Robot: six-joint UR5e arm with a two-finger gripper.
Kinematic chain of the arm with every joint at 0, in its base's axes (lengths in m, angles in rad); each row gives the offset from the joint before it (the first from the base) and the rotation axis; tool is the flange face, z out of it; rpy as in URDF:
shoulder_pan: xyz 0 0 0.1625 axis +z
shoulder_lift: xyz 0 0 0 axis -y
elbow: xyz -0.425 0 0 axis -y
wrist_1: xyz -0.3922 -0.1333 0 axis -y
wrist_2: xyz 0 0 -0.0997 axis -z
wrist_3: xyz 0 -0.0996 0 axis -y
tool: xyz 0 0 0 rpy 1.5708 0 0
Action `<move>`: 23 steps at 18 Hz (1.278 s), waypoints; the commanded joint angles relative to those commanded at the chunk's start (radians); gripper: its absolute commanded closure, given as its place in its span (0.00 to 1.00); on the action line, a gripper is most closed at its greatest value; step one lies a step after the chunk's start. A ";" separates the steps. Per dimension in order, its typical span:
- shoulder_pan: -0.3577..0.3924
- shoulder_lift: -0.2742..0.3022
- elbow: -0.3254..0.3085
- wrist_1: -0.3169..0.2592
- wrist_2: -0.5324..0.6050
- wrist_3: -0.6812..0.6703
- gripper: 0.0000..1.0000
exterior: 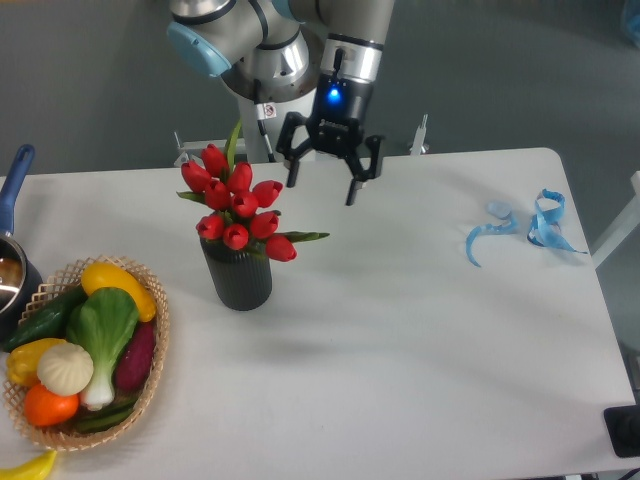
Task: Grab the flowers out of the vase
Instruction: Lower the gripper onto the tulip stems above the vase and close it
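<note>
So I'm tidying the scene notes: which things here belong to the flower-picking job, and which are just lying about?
Belongs to the job:
- flowers, standing in the vase
- vase
- pincer, open, up and to the right of the flowers

Just lying about:
- wicker basket of toy vegetables
- blue ribbon
- pot with blue handle at the left edge

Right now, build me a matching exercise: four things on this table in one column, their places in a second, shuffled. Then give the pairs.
Things:
1. flowers
2. gripper
3. blue ribbon
4. wicker basket

Places:
A. far right of the table
B. open in the air, up and right of the tulips
C. standing in the dark vase
D. front left, full of toy vegetables

Pairs: 1-C, 2-B, 3-A, 4-D
</note>
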 joint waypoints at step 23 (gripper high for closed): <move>-0.126 -0.313 0.116 0.005 -0.212 0.074 0.11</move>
